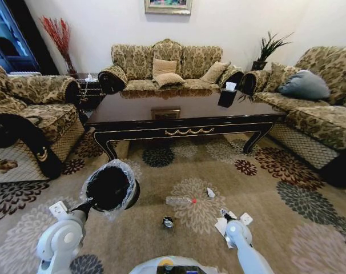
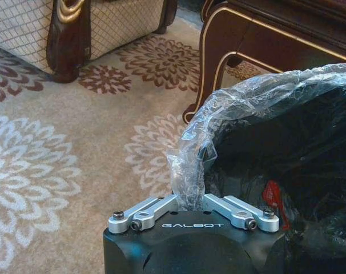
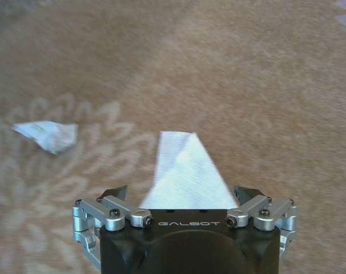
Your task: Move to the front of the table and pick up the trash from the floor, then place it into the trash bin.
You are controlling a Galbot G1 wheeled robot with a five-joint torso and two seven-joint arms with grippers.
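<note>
Progress looks partial, and you can judge it from where things lie. You are already parked in front of the table (image 1: 178, 117), so the driving part seems done. The trash bin (image 1: 110, 188) is off the floor: your left pincer (image 2: 187, 197) is clenched on its rim and the bunched clear liner, holding it tipped so the dark mouth faces you. Something small and red (image 2: 272, 196) shows inside the bin in the left wrist view; what it is cannot be made out.

Most of the trash is still on the carpet. The clear bottle (image 1: 180, 200) with its red cap lies on its side between the bin and the right arm. A small white scrap (image 1: 210, 193) sits just beside the cap end. A small dark round piece (image 1: 168, 222) rests nearer to you, below the bottle. The white folded paper (image 3: 187, 174) lies flat on the carpet directly under your right pincer (image 3: 181, 197), whose fingers are spread wide on either side of it and not yet closed. In that same wrist view a crumpled white scrap (image 3: 47, 135) lies apart from the sheet.

So the paper appears to be the item in hand, not yet gripped. It looks thin, creased into a tapering fold and flush with the pile, which may make it awkward to pinch. Bottle, scrap and dark piece all remain to collect.
</note>
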